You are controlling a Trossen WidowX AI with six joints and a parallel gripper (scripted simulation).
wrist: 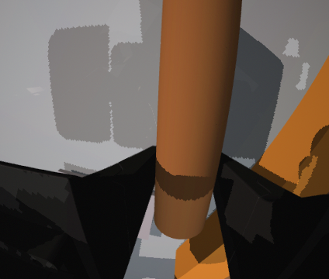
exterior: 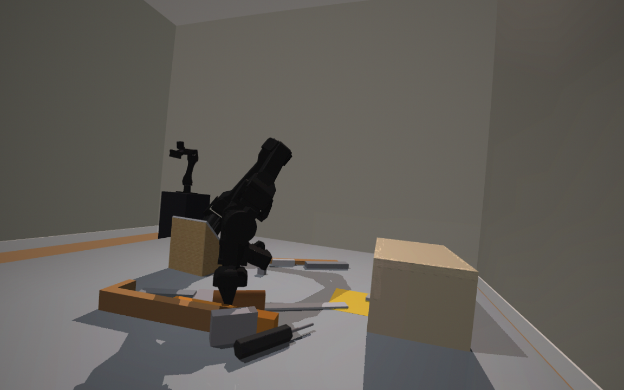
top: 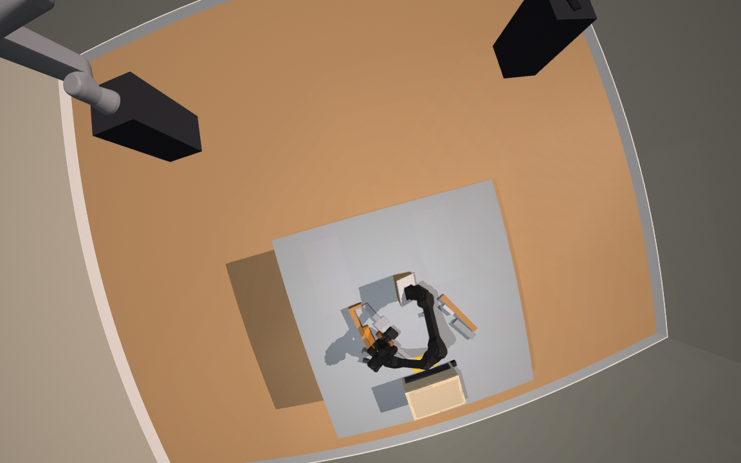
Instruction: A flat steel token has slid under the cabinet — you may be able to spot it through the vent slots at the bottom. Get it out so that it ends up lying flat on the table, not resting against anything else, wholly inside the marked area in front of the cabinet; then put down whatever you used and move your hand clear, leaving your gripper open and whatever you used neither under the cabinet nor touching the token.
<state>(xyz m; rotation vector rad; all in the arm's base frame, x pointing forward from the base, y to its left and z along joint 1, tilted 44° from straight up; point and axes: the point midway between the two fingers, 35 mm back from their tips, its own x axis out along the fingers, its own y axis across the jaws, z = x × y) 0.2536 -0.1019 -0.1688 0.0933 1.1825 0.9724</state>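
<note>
looks like the tool-handling step, between the reach under the cabinet (top: 435, 397) (exterior: 421, 300) and the put-down; can't tell which from here. clamped with the black gripper (top: 383, 345) (exterior: 228, 303) (wrist: 185, 156) on the round orange-brown handle (exterior: 248, 299) (wrist: 195, 97), jaws held apart by its width. reaching toward the yellow marked area (top: 417, 370) (exterior: 353, 300) with the long flat steel blade (exterior: 304, 306), near table height.

can't confirm the steel token. see only a small grey edge (exterior: 368, 298) at the cabinet's corner, by the yellow; could be token, could be cabinet part.

next: check for the token. if not wholly inside yellow, line up the blade and rake again, slow and low. if inside, set the tool down well off it, open, lift away. watch for the orange l-shaped block (top: 356, 316) (exterior: 159, 303) (wrist: 308, 128) close beside the gripper; might snag when lowering or opening.

bent at the elbow near the cabinet front with the black arm (top: 431, 322) (exterior: 251, 208), folded back sideways, pointing down at the wrist, low over the table.
</note>
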